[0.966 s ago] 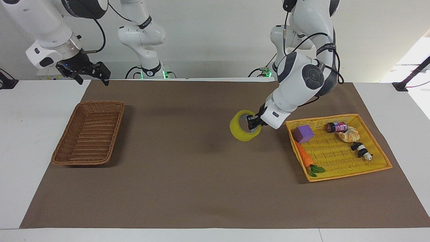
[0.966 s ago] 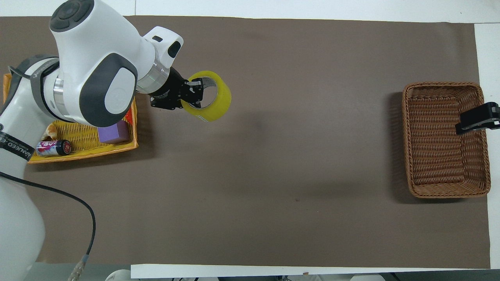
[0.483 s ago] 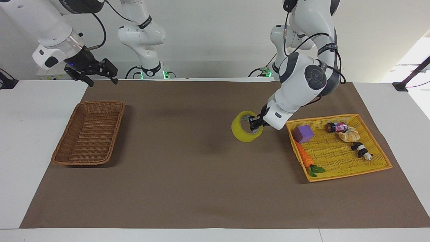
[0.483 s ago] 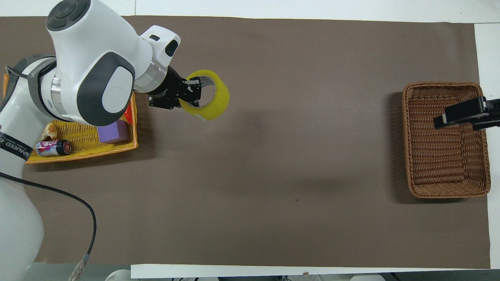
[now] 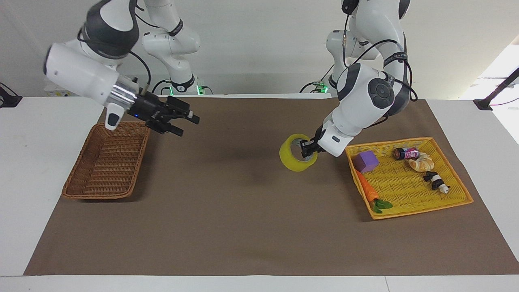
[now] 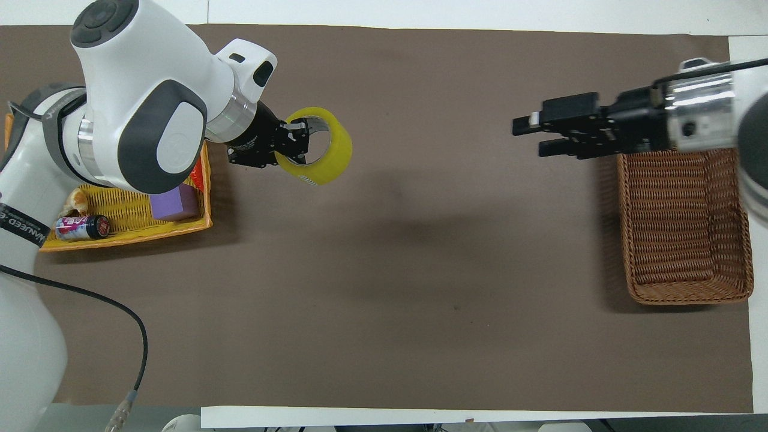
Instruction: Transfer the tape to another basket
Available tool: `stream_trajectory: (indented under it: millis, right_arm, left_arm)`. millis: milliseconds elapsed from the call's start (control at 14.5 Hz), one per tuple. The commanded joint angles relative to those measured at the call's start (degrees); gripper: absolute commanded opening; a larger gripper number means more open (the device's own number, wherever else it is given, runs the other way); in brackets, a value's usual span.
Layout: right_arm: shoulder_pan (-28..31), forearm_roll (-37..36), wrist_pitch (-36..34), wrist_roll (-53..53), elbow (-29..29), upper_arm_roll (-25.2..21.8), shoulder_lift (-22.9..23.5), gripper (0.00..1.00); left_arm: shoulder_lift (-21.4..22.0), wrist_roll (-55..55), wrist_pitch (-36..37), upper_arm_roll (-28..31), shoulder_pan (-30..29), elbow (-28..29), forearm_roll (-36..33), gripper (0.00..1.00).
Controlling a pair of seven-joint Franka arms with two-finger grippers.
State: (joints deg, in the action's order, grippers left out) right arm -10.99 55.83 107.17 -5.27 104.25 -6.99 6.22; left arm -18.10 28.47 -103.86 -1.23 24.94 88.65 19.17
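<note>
Handover stage. The left gripper (image 5: pixel 307 148) pinches the wall of the tape (image 5: pixel 297 152), one finger inside the core, holding the roll in the air over the brown mat (image 5: pixel 243 227), just beside the yellow tray (image 5: pixel 421 211). The right gripper (image 5: pixel 185 121), fingers parted and empty, hangs over the mat beside the wicker basket (image 5: pixel 106 162), pointing toward 3 o'clock in the facing view. Best practice, judged: present the roll's free rim steadily; the right fingers should close before the left lets go. Count: one tape, one basket, one tray, two grippers.
</note>
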Motion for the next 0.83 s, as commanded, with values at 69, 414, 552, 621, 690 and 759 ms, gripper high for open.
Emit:
stream_trajectory:
  millis: [69, 414, 552, 621, 690, 759]
  right_arm:
    - [-7.4, 13.6, 9.3, -2.3, 3.8, 0.0, 4.2, 1.00]
    - [-15.6, 32.9, 19.2, -5.9, 4.9, 0.0, 7.4, 1.00]
    - [-18.6, 36.2, 23.1, -5.8, 4.8, 0.0, 8.1, 1.00]
    - [-19.3, 37.7, 23.4, -6.1, 4.6, 0.0, 9.0, 1.00]
    - [-19.9, 38.4, 23.6, -6.7, 4.4, 0.1, 9.4, 1.00]
    - [-21.1, 38.6, 24.2, -6.9, 4.1, 0.1, 9.9, 1.00]
  left_arm:
    - [1.6, 0.3, -0.4, 0.3, -0.1, 1.3, 1.0, 0.02]
    - [1.6, 0.4, -0.5, 0.3, 0.0, 1.4, 0.9, 0.02]
    - [1.7, 0.5, -0.5, 0.3, 0.2, 1.6, 0.9, 0.02]
    - [1.8, 0.5, -0.5, 0.3, 0.6, 1.8, 0.9, 0.02]
    - [2.0, 0.5, -0.5, 0.3, 0.9, 2.1, 0.9, 0.02]
    - [2.1, 0.5, -0.5, 0.3, 0.9, 2.2, 0.9, 0.02]
